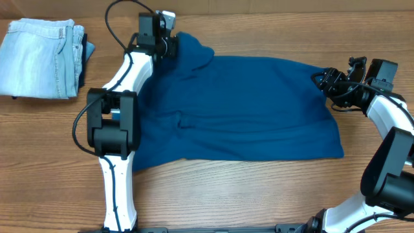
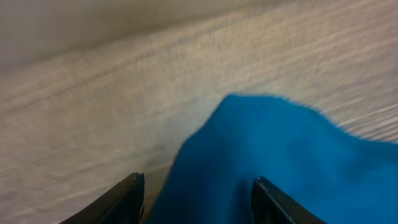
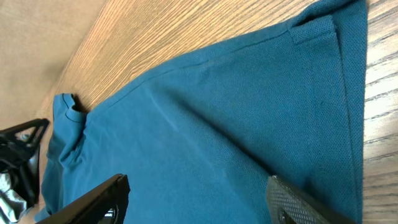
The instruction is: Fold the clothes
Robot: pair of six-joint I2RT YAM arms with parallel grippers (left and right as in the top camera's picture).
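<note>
Bench (image 1: 259,194) of pale wood grain carries the shirt (image 1: 246,110), spread flat across its middle, with folded jeans (image 1: 39,58) at the far left corner and a plain beige backdrop (image 3: 37,31) past its edge. The left gripper (image 1: 169,40) sits at the shirt's far left part, jaws apart with loose cloth between them. The right gripper (image 1: 326,83) hovers at the shirt's right edge, jaws wide, holding nothing.
</note>
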